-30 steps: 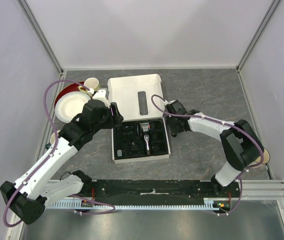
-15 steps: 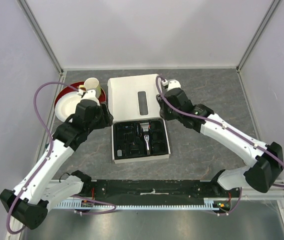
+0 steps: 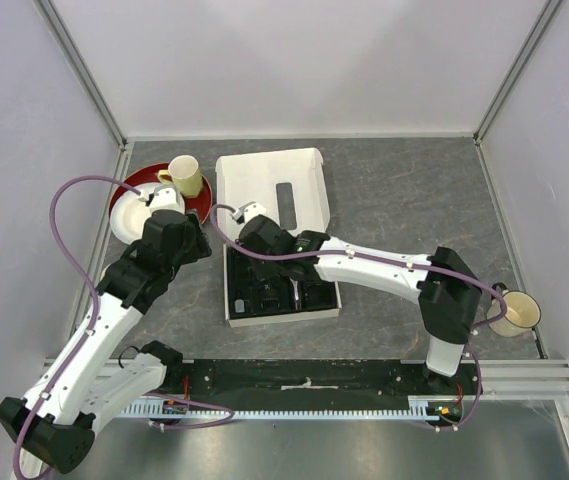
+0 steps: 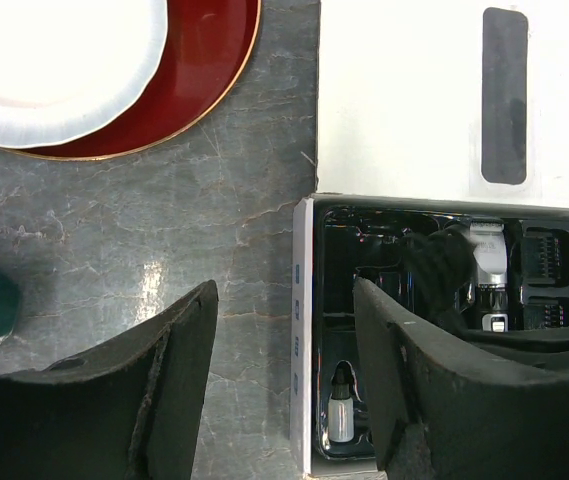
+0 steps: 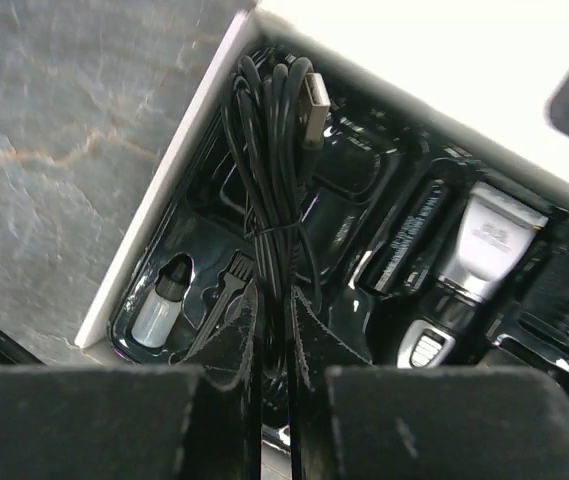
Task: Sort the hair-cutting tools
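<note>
Top view: the open white box [image 3: 267, 180] lies at the surface's [image 3: 394, 190] middle, holding a black tray [image 3: 236, 302]. Left wrist: the left tool [image 4: 284, 380] is spread over the tray's left edge; the clipper [image 4: 488, 248] lies inside. Right wrist: the right tool [image 5: 276, 335] pinches the coiled cord [image 5: 269, 150] over the tray, beside a brush [image 5: 226, 290] and a bottle [image 5: 159, 305].

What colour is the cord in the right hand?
The cord is black, its plug silver; best in right wrist view.
</note>
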Controlling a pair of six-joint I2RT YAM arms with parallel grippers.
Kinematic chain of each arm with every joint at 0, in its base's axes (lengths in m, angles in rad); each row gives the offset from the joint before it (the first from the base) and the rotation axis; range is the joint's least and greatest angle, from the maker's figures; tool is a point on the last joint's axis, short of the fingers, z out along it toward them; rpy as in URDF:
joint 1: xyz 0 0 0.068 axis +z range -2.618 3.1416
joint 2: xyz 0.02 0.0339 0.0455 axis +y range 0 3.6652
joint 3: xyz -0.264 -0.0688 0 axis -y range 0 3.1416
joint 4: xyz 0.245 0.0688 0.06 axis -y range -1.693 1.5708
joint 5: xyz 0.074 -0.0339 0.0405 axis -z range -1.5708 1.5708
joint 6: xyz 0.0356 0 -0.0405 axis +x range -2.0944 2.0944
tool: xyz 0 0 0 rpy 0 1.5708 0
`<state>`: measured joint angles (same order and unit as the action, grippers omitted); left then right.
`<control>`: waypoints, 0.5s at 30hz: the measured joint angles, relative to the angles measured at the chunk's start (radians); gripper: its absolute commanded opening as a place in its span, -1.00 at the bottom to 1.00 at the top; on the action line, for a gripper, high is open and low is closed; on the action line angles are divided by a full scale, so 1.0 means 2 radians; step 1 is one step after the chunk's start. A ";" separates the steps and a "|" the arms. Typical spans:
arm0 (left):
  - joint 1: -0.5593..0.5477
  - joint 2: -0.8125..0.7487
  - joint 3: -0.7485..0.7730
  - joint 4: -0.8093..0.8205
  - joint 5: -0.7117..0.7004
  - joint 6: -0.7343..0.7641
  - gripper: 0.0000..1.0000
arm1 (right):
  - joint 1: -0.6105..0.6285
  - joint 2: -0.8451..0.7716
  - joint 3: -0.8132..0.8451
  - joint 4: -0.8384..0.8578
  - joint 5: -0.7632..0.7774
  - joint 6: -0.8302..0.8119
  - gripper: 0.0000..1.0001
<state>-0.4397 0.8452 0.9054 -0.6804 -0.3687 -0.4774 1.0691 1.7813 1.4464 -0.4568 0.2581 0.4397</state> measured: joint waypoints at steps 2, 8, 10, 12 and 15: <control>0.000 -0.001 -0.001 0.000 0.000 0.000 0.28 | 0.005 0.017 0.000 0.000 -0.014 -0.016 -0.82; 0.001 0.001 -0.001 0.000 0.001 0.000 0.27 | 0.007 0.033 -0.001 0.000 -0.038 -0.100 -0.82; 0.002 0.002 -0.001 0.000 0.002 0.000 0.28 | 0.006 0.038 -0.001 0.001 -0.036 -0.130 -0.81; 0.004 0.003 -0.001 0.000 0.002 0.000 0.27 | 0.006 0.044 -0.001 0.002 -0.034 -0.152 -0.81; 0.007 0.004 -0.002 0.000 0.002 0.000 0.27 | 0.006 0.057 -0.001 0.009 -0.032 -0.186 -0.81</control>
<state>-0.4259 0.8532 0.9024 -0.6804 -0.3645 -0.4774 1.0821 1.8961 1.4441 -0.4389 0.1932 0.0685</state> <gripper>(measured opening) 0.636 0.130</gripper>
